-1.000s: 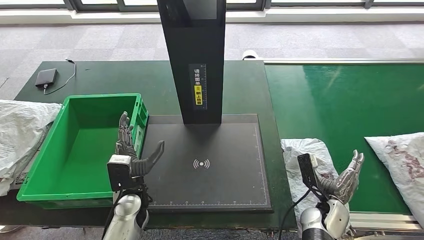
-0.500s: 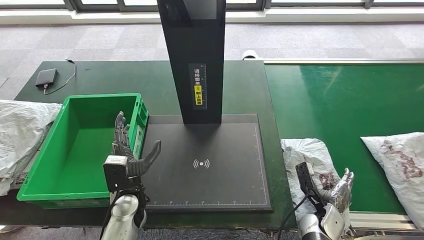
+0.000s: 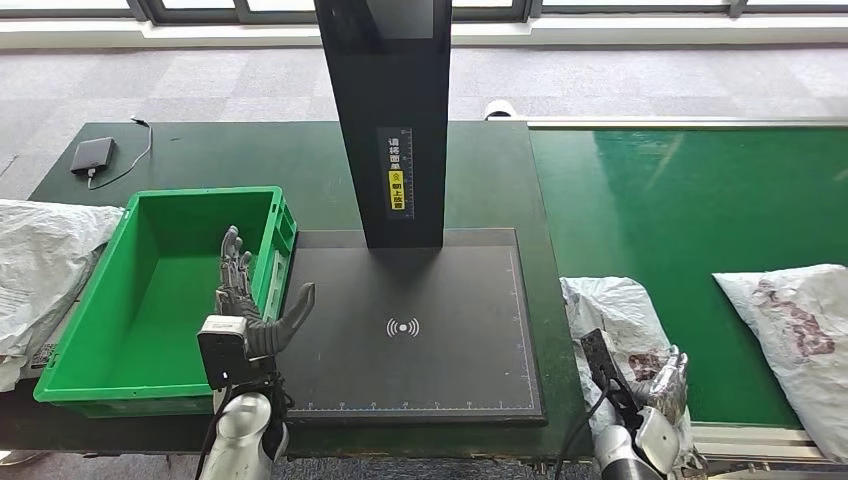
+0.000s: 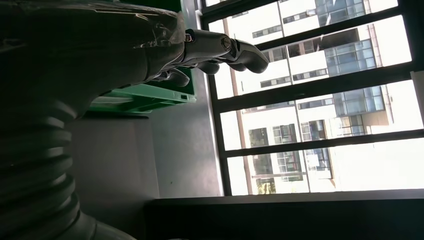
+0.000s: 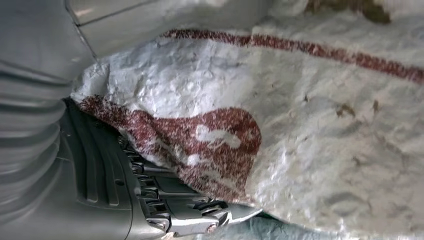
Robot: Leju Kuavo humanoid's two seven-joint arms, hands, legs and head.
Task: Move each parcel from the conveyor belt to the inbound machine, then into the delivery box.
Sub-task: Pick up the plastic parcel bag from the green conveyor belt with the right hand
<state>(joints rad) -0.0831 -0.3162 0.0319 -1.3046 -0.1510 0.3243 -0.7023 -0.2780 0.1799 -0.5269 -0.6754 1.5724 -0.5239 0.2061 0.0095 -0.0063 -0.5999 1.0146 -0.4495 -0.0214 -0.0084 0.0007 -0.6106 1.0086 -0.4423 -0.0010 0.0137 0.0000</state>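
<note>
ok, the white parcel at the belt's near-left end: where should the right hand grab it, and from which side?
Probably its near end. The parcel is a soft, crumpled bag lying flat and overhanging the conveyor belt edge beside the right hand, so fingers could slip beneath from the robot's side and bunch the loose film.

Crinkled white plastic parcel (image 3: pixel 622 320) with red print; glossy green conveyor belt (image 3: pixel 690 200); matt black inbound machine (image 3: pixel 420 330); smooth green plastic delivery box (image 3: pixel 150 290).

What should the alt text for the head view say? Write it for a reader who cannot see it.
The robot's right hand reaches down onto a white parcel at the near edge of the green conveyor belt. Its left hand is raised open between an empty green delivery box and the black inbound machine. A second parcel lies further right.
</note>
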